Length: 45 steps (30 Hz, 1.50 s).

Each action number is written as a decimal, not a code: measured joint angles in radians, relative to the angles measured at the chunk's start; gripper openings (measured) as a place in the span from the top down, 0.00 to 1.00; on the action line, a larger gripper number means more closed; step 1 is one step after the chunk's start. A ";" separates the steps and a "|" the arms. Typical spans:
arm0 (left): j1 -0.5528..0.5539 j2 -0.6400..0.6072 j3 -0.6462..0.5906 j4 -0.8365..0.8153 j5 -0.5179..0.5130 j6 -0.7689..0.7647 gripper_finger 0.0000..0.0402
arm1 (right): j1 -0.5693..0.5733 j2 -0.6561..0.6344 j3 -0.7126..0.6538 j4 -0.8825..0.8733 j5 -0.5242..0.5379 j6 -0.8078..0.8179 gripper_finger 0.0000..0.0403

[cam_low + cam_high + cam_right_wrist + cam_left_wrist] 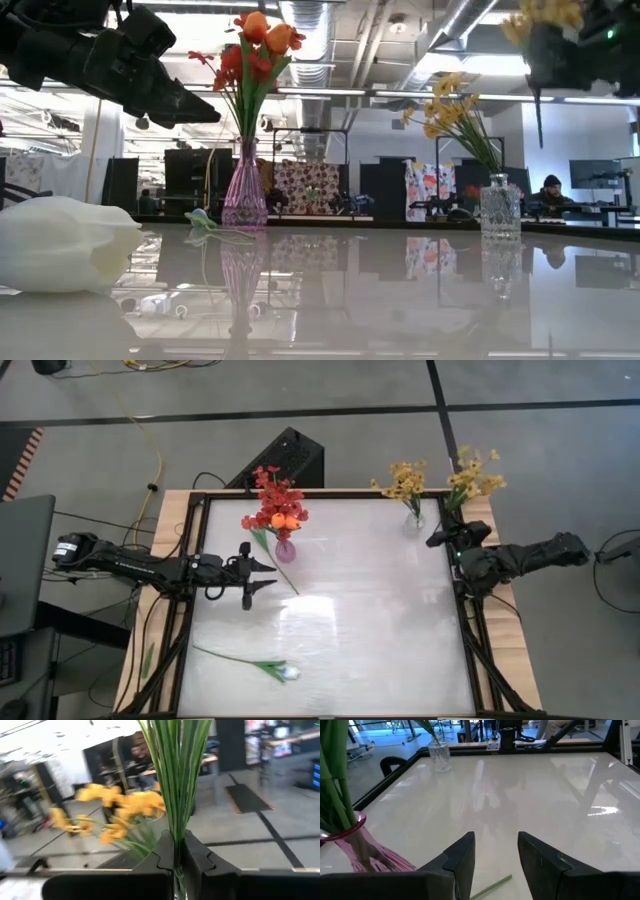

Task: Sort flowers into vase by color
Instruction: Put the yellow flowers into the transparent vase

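Observation:
A pink vase (285,550) (244,200) holds red sprays and orange tulips. A clear vase (414,522) (498,207) holds yellow sprays. One white tulip (285,672) (60,245) lies flat near the table's near edge. A loose green stem (288,582) (490,887) lies by the pink vase. My left gripper (272,576) (495,842) hovers open just above that stem. My right gripper (445,535) (176,840) is shut on a yellow spray (476,475) beside the clear vase, by the table's right edge. My right gripper pinches the yellow spray's bundle of green stems (176,827) between its two fingers, which lie across the stems. The spray is lifted clear of the table. It stands roughly upright, with its blossoms (530,22) above the fingers and the stem end (537,115) hanging below.
A raised black frame (455,620) borders the glossy white table. The middle and right near part of the table is bare. Cables and a black box (290,458) lie on the floor beyond the far edge. A person (551,185) sits far off in the room behind.

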<state>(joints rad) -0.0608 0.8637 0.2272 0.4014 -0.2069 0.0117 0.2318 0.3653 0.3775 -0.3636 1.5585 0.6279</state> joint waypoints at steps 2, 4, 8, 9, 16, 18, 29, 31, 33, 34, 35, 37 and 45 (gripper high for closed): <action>0.000 0.000 0.000 0.006 -0.003 0.008 0.65 | -0.060 -0.006 -0.029 0.005 0.000 0.055 0.91; 0.000 0.000 0.000 0.016 -0.004 0.011 0.65 | -0.123 -0.006 -0.056 0.006 0.000 0.118 0.91; 0.000 0.000 0.000 0.034 -0.017 0.032 0.65 | -0.242 0.022 -0.087 0.015 -0.046 0.241 0.91; 0.000 0.000 0.000 0.042 -0.018 0.038 0.65 | -0.266 0.032 -0.091 0.026 -0.075 0.264 0.91; 0.000 0.000 0.000 0.089 -0.018 0.090 0.65 | -0.400 0.150 -0.115 0.474 -0.276 -0.088 0.91; 0.000 0.000 0.000 0.089 -0.018 0.103 0.65 | -0.447 0.176 -0.120 0.623 -0.332 -0.227 0.91; 0.000 0.000 0.000 0.068 -0.018 0.091 0.65 | -0.692 0.271 -0.121 0.797 -0.573 -0.340 0.91; 0.000 0.000 0.000 0.051 -0.018 0.078 0.65 | -0.712 0.297 -0.121 0.809 -0.577 -0.340 0.91; 0.000 0.000 -0.001 0.039 -0.018 0.065 0.65 | -0.724 0.321 -0.121 0.814 -0.592 -0.338 0.91; 0.000 0.000 -0.001 0.033 -0.018 0.057 0.65 | -0.725 0.331 -0.121 0.816 -0.594 -0.332 0.91; 0.000 0.000 -0.001 0.026 -0.018 0.053 0.65 | -0.725 0.341 -0.121 0.818 -0.594 -0.318 0.91; 0.000 0.000 -0.001 0.014 -0.018 0.047 0.65 | -0.725 0.363 -0.121 0.817 -0.594 -0.302 0.91; 0.000 0.000 -0.001 0.005 -0.017 0.025 0.65 | -0.723 0.442 -0.121 0.817 -0.592 -0.287 0.91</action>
<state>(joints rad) -0.0609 0.8639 0.2264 0.4064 -0.2241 0.0371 -0.4915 0.8074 0.2562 0.4534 0.9661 0.3413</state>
